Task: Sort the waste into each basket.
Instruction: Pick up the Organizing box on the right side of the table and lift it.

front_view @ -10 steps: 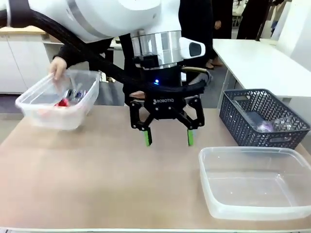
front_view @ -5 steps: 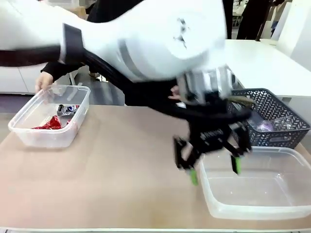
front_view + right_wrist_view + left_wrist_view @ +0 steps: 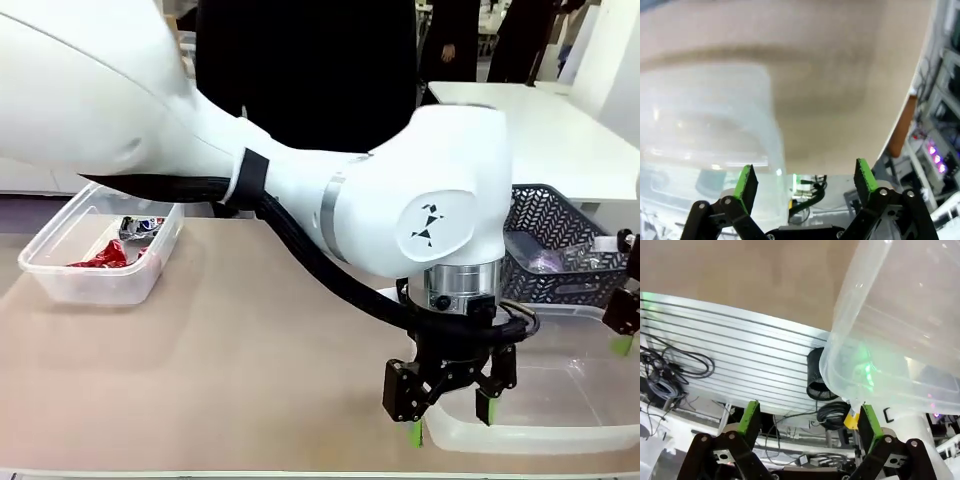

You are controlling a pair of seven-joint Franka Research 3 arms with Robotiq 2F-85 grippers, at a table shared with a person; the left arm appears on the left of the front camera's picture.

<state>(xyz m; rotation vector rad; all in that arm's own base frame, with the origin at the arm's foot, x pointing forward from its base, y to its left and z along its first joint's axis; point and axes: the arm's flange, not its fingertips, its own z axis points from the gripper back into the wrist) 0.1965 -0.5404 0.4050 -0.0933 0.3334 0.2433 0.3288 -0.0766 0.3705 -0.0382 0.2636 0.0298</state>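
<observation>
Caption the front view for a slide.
Open left gripper at the near-left corner of the large clear tub; cans lie in the small tub.

Front view: we see bright, even room light; shadows on surface (image 3: 230, 380) below left jaws soft, faint. Left wrist view sharp; we note green glow, white glare on clear tub (image 3: 900, 330) wall just ahead of left jaws, lines bowed at edges. Right wrist view: everything ahead of right jaws smeared, hazy.
</observation>
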